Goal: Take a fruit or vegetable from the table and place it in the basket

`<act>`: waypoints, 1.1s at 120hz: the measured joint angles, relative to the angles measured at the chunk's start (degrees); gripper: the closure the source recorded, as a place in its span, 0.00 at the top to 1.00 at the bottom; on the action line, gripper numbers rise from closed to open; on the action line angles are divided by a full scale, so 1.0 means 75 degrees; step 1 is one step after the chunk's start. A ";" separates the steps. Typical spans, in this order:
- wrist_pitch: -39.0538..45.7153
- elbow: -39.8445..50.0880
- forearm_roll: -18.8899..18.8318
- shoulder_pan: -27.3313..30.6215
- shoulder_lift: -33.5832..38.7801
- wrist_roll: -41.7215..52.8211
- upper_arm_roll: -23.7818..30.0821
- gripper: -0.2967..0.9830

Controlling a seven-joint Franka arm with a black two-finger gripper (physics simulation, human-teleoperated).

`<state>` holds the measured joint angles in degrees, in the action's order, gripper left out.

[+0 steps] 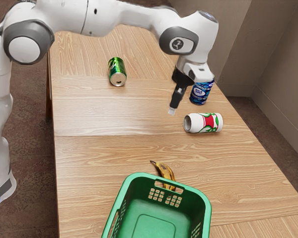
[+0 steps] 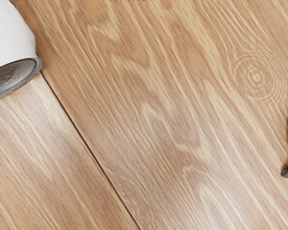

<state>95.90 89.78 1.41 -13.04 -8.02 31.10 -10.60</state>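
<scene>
Banana [image 1: 165, 171], yellow with dark patches, lies on the table just beside the basket [image 1: 201, 198], on the side toward the gripper [image 1: 172, 112]. The gripper hangs above the wood, pointing down and a little aslant, apart from the banana; whether it is spread or closed, I cannot tell.

Nearest to it is the white can [image 1: 202, 123] with red and green markings, lying on its side toward the exterior view's right. Its round end shows in the wrist view, as do the banana's dark tip and a bit of yellow peel. The blue can [image 1: 200, 92] stands upright beyond the white one, partly behind the hand. Well apart, toward the exterior view's left, the green can [image 1: 117, 72] lies on its side.

The green basket stands open and upright, its wall and handle slot hiding part of the banana; whether they touch, I cannot tell. That wall rises right at the banana's side.

Under everything is the table [image 1: 99, 163], pale brown wood with wavy grain, a knot ring and straight seams between boards. Around it spreads a mottled brown floor [image 1: 30, 148], with a plain grey-brown wall [image 1: 283, 74] behind.
</scene>
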 joint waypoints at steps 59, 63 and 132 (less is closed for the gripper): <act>0.1654 0.2591 -0.0371 0.0091 0.0879 0.2345 0.0727 0.77; 0.1776 0.2772 -0.0449 0.0111 0.0992 0.2470 0.0799 0.77; 0.2207 0.2657 -0.0433 -0.0300 0.1015 0.4070 0.1600 0.77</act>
<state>112.46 109.71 -1.84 -15.29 -0.41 61.63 1.41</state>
